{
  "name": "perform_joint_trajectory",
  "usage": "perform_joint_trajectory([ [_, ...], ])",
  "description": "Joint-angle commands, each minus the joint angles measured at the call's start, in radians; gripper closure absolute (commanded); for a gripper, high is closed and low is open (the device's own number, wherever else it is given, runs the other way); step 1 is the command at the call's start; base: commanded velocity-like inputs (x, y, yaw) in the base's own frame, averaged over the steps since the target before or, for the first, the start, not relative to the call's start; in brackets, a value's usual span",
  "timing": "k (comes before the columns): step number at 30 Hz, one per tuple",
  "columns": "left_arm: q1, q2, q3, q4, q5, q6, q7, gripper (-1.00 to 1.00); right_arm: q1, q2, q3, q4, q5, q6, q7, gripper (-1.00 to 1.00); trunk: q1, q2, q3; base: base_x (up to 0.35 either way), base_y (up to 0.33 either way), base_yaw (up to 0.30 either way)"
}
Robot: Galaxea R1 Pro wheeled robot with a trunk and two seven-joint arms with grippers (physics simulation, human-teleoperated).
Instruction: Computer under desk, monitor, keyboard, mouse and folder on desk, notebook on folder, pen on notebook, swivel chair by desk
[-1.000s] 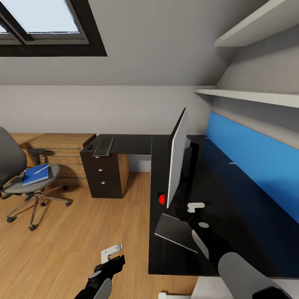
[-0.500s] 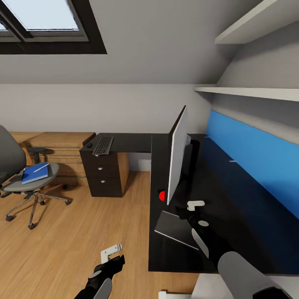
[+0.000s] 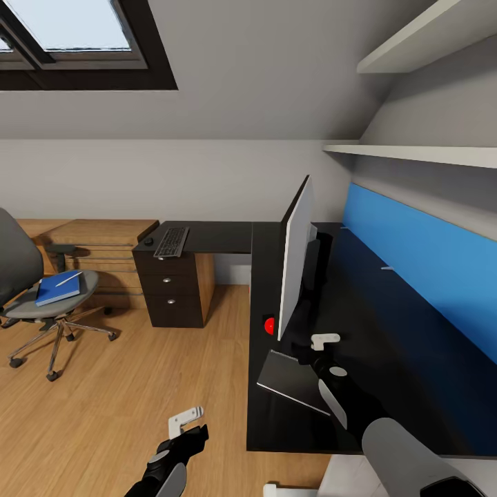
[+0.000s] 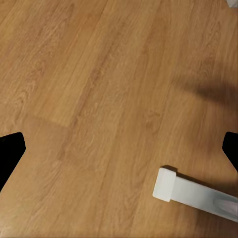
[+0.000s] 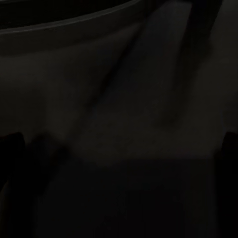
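Note:
The monitor (image 3: 295, 262) stands edge-on upon the black desk (image 3: 386, 345). My right gripper (image 3: 324, 343) hovers low over the desktop just behind the monitor's near corner, open, its dark fingertips (image 5: 10, 148) spread wide with nothing between them. A flat dark grey slab (image 3: 291, 383) with a pale edge lies beside it. The keyboard (image 3: 171, 243) and the mouse (image 3: 148, 242) rest on the desk's far wing. At the left, the swivel chair (image 3: 21, 266) carries the blue folder (image 3: 59, 288) with the white pen (image 3: 69, 279) on it. My left gripper (image 3: 186, 418) hangs open over the wooden floor (image 4: 99, 99).
A black drawer unit (image 3: 169, 293) sits under the keyboard, with light wooden cabinets (image 3: 96, 241) behind the chair. A blue panel (image 3: 421, 262) and shelves (image 3: 414, 160) line the wall at right. A small red round mark (image 3: 269, 326) shows at the desk's edge. A white bar (image 4: 193, 196) lies on the floor.
The whole view shifted slightly a second ago, so the camera moved. Over the last half second nothing has visibly moved, and both grippers hold their places.

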Motion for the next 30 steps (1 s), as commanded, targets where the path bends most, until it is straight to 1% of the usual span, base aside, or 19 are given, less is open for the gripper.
perform_joint_trajectory([
  [1, -0.001, 0.0, -0.002, -0.001, 0.005, 0.003, 0.007, -1.0, 0.0, -0.001, 0.007, 0.035, -0.024, 0.002, -0.004, -1.0, 0.0, 0.0, -0.001, -0.018, 0.0, 0.0],
  [7, -0.001, 0.0, -0.003, -0.001, 0.005, 0.003, 0.007, -1.0, 0.0, -0.001, 0.007, 0.035, -0.024, 0.0, -0.004, -1.0, 0.0, 0.0, -0.001, -0.185, 0.0, 0.0],
  [13, -0.001, 0.0, -0.003, -0.001, 0.004, 0.003, 0.007, -1.0, 0.0, -0.001, 0.008, 0.035, -0.024, -0.002, -0.003, -1.0, 0.0, 0.0, -0.001, -0.113, 0.0, 0.0],
  [30, -0.001, -0.001, -0.004, -0.001, 0.004, 0.003, 0.007, -1.0, 0.0, -0.001, 0.008, 0.035, -0.024, -0.005, -0.003, -1.0, 0.0, 0.0, -0.001, -0.225, 0.0, 0.0],
])
